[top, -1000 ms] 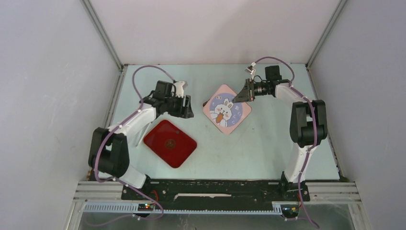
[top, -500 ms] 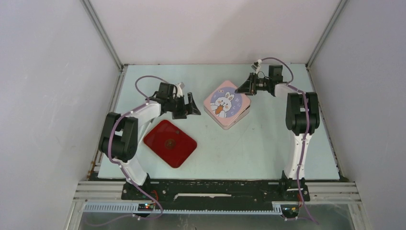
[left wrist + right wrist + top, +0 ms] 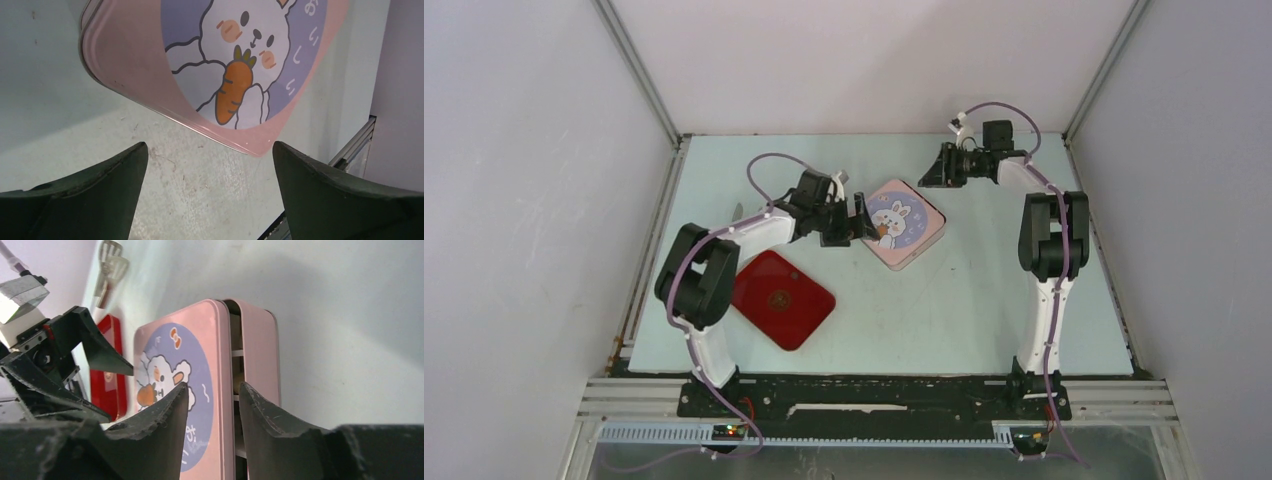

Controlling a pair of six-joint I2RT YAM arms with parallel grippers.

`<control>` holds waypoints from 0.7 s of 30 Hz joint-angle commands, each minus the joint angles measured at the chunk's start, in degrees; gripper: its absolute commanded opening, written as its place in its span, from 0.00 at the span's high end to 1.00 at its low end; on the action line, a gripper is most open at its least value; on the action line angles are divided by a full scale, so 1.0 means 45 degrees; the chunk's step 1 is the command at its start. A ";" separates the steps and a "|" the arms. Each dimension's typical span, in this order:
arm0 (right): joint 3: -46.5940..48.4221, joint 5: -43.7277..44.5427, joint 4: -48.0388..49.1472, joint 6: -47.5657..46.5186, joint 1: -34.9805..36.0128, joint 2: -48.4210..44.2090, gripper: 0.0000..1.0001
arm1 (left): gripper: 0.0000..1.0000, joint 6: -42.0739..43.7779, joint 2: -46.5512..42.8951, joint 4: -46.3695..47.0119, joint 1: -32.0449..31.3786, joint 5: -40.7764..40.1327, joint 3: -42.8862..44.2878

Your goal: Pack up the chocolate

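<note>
Reaching in from the left of the top view, your left fingers [image 3: 100, 185] are spread wide with nothing between them. The near corner of the pink box [image 3: 909, 225] lies just ahead of them in the left wrist view and touches neither finger there. Your right fingers [image 3: 160, 425] sit up and right of the box in the top view, clear of it. They are parted by a narrow gap and grip nothing.

The rabbit lid [image 3: 200, 355] lies on the box but is slid off line. That leaves a slit where the base [image 3: 260, 355] and its dividers show in the right wrist view. That slit is the only look inside, and a round brown piece, likely the chocolate, shows in it between the dividers.

The red tray [image 3: 782, 298] lies flat on the tabletop [image 3: 984, 290], lower left of the box and apart from it. The metal tongs [image 3: 107, 265] are at the upper left of the right wrist view, beyond the tray.
</note>
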 commanded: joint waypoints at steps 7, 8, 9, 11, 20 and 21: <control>0.0820 0.2538 -0.3039 -0.1999 0.0385 -0.0015 0.44 | 0.06 -0.0553 0.1111 0.0288 -0.0333 0.0747 0.1406; 0.0693 0.2549 -0.3093 -0.2021 0.0420 -0.0106 0.43 | 0.06 -0.0542 0.1215 0.0239 -0.0374 0.0791 0.1544; 0.0584 0.2470 -0.3139 -0.2058 0.0451 -0.0151 0.42 | 0.07 -0.0540 0.1318 0.0241 -0.0416 0.0821 0.1686; 0.0425 0.2188 -0.3303 -0.2067 0.0514 -0.0208 0.41 | 0.07 -0.0431 0.1392 0.0284 -0.0476 0.0824 0.1830; -0.2853 0.1323 -0.1776 -0.1202 0.1116 -0.2273 0.40 | 0.07 0.1715 0.0831 -0.2251 -0.0429 -0.0979 0.2359; -0.3321 0.1320 -0.1451 -0.0932 0.1185 -0.2475 0.40 | 0.07 0.1815 0.0757 -0.2349 -0.0379 -0.0987 0.2311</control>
